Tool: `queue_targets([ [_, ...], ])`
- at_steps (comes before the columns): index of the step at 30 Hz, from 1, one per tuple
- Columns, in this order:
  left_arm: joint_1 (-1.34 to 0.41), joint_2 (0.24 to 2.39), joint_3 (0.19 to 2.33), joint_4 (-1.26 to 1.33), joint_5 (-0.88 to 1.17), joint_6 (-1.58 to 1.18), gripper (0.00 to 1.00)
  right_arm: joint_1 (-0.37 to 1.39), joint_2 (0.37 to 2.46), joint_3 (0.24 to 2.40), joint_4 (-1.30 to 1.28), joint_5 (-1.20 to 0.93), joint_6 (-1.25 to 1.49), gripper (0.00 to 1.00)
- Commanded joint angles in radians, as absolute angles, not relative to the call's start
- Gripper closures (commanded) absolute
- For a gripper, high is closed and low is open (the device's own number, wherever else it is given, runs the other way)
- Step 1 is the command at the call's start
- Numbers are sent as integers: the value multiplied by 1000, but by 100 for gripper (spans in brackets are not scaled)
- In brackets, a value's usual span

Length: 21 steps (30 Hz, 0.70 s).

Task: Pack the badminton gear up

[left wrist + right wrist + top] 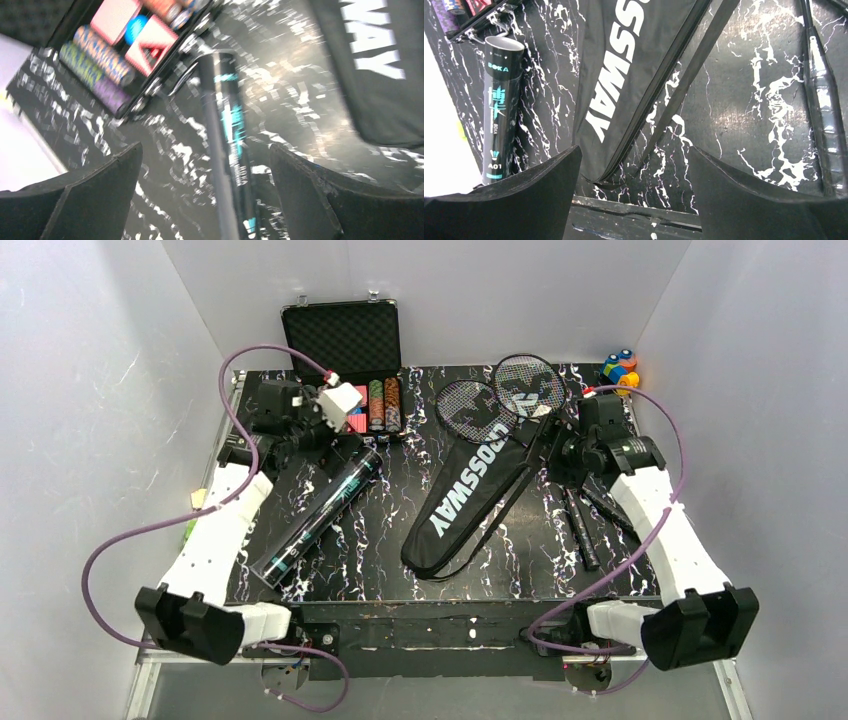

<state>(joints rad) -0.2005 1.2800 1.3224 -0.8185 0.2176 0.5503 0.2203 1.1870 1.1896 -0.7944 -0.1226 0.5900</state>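
Observation:
The black bag lettered CROSSWAY [470, 505] lies flat mid-table, with two black-framed racket heads [500, 400] lying by its far end. A racket handle [824, 115] lies to the bag's right. The long black tube with teal print [320, 515] lies diagonally on the left. My left gripper [325, 430] hovers open over the tube's far end; in the blurred left wrist view the tube [230, 130] runs between the spread fingers of the gripper [206, 147], untouched. My right gripper [568, 458] is open above the table, right of the bag [624, 75], holding nothing [634, 148].
An open black case of poker chips [340, 340] stands at the back, close to my left gripper. Colourful toy blocks [620, 368] sit at the back right corner. The bag's strap [689, 75] trails across the marbled tabletop [380, 540]. Grey walls enclose three sides.

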Motion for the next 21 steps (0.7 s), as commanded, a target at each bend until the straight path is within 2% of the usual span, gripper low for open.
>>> queue_targets([
  [1,-358,1249,1353,-952,346,472,2,187,1250,1268,-818,-103,538,13],
  [5,-573,1330,1328,-922,324,406,2,153,1324,1318,-846,-39,501,13],
  [11,-789,1492,1238,-642,206,357,2,118,1392,1321,-842,-6,491,13],
  [21,-860,1906,1449,-446,190,269,2,105,1579,1365,-842,100,444,15],
])
